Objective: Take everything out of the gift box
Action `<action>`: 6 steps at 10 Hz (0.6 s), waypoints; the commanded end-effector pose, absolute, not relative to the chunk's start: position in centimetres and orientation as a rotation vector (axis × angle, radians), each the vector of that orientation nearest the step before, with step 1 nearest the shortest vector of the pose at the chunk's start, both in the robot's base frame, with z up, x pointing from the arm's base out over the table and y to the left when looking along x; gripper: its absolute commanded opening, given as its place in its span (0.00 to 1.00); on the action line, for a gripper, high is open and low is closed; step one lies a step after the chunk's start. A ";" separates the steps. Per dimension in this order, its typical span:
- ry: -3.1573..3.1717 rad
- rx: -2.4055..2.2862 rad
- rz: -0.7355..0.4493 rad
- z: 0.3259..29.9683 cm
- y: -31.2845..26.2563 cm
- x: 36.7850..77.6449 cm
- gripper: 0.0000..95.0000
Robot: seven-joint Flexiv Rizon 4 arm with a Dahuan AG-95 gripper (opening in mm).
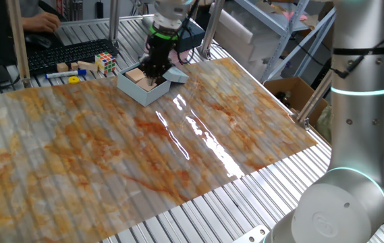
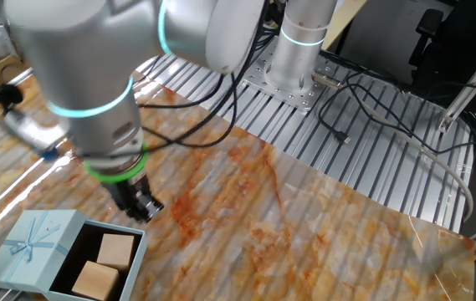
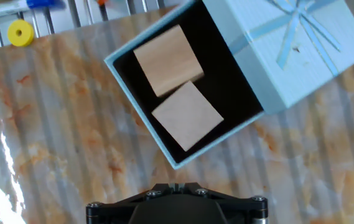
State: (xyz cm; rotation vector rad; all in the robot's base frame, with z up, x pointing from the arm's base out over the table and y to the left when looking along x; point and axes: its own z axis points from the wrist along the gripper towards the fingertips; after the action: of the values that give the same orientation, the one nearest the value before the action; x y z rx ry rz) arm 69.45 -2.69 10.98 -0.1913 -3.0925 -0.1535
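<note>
The box [image 3: 164, 134] is pale blue-grey, dark inside, its ribboned lid [image 3: 295, 43] flipped open beside it, holding two tan wooden blocks [image 3: 167, 60] (touching each other). It sits just beside the claw [image 2: 145, 205], whose fingers are pressed together, empty.

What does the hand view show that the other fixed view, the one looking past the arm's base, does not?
Only the hand view shows the small yellow ring-shaped piece on the metal slats beyond the mat.

Only the other fixed view shows the shut end effector hanging beside the box, plus black cables on the slatted tabletop.

Both show the open pale blue cardboard gift box, its ribbon-tied lid flipped aside, and two pale tan wooden blocks inside on the dark lining.
</note>
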 end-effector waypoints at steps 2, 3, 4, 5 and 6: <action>-3.140 -0.077 -0.134 10.7 -2.5 70.1 0.40; -3.141 -0.061 -0.126 10.6 -2.5 70.6 0.60; -3.143 -0.037 -0.112 10.5 -2.4 71.0 0.60; -3.146 0.002 -0.100 10.4 -2.5 71.6 0.60; -3.146 0.023 -0.097 10.4 -2.5 71.9 0.60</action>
State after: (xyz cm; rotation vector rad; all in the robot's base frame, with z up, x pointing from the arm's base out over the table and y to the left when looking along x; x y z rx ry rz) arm 71.94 -2.52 10.40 0.0160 -3.1458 -0.0986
